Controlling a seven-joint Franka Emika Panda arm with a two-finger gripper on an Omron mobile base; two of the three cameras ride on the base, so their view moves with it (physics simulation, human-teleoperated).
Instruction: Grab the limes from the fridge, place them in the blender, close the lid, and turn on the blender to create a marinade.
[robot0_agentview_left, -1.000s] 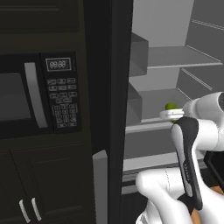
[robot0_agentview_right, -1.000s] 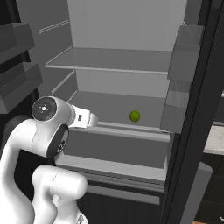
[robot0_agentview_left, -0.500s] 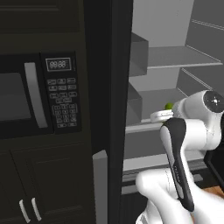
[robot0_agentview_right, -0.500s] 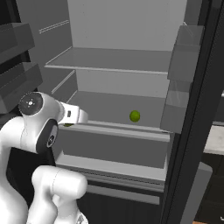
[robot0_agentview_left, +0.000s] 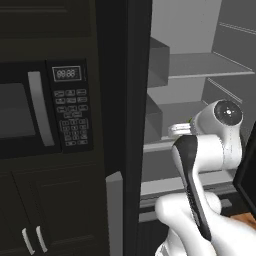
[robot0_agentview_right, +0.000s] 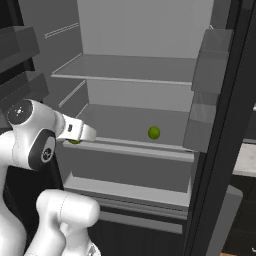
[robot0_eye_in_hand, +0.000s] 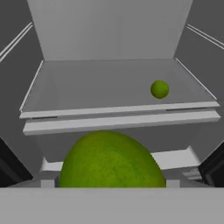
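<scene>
At the front lip of the fridge (robot0_agentview_right: 150, 30) shelf (robot0_eye_in_hand: 109, 83), my gripper (robot0_agentview_right: 82, 136) has its jaws set wide around one lime (robot0_eye_in_hand: 111, 159), which looms close under the hand camera, seemingly held clear of the shelf for carrying to the blender. Deeper in and to the right, the other lime (robot0_eye_in_hand: 159, 89) sits on that shelf, well apart, for a later trip.

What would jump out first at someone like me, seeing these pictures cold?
Probably the big bright yellow-green lime looming right at the bottom of the hand view, close up against the camera. Beyond it, a second small round yellow-green lime sits alone on a flat grey shelf of the open, pale-grey-lined fridge. The bulky white robot arm reaches into that fridge, beside a black microwave with a keypad.
</scene>
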